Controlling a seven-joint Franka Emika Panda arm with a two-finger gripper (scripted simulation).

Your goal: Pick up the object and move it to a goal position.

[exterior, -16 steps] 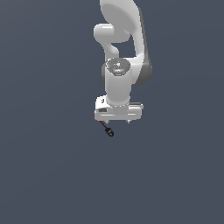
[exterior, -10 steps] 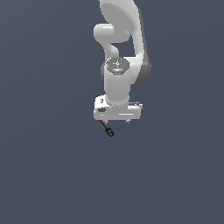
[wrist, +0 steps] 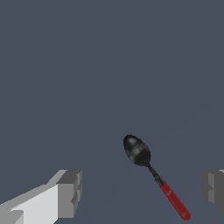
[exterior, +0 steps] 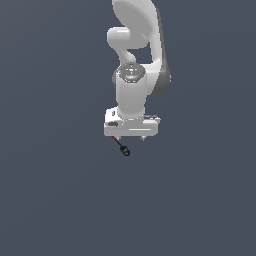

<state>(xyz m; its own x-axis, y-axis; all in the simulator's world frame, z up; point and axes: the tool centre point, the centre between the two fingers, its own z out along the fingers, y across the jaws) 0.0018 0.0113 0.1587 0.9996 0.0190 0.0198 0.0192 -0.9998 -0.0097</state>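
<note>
One spoon [wrist: 151, 170], one white arm [exterior: 135, 60], one gripper [exterior: 131, 137], on a plain dark grey-blue worktop [exterior: 60, 190] whose edges and corners lie outside both views.

Spoon: black rounded bowl, thin dark stem, red handle end; in the wrist view it lies flat on the worktop between the two grey fingertips [wrist: 70, 192], nearer one than the other and touching neither. In the exterior view only its black bowl and a sliver of red show, poking out just below the gripper's body toward the exterior view's left. Gripper: jaws spread wide, nothing held, fingers pointing down over the spoon. Arm: white, rising straight up from the gripper and out of the exterior view's top edge.
</note>
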